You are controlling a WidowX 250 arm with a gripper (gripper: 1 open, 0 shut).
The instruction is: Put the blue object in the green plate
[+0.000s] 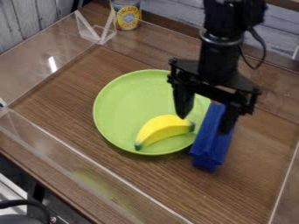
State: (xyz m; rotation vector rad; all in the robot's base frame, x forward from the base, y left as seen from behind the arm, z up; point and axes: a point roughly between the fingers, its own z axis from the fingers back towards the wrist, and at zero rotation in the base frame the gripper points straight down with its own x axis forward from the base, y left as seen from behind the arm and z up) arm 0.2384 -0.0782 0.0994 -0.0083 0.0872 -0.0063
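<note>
The blue object [212, 145] is a long dark-blue block lying on the wooden table just right of the green plate [117, 105]. A yellow banana [162, 130] rests in the plate's right half. My gripper [208, 115] hangs straight down over the block's far end, open, with one finger [186, 114] above the plate's right rim and the other finger [230, 119] over the block's right side. Nothing is between the fingers. The block's upper end is partly hidden behind the gripper.
Clear acrylic walls [35, 144] fence the wooden table on the left and front. A yellow can [126, 14] and a clear wedge-shaped stand [96, 31] sit at the back left.
</note>
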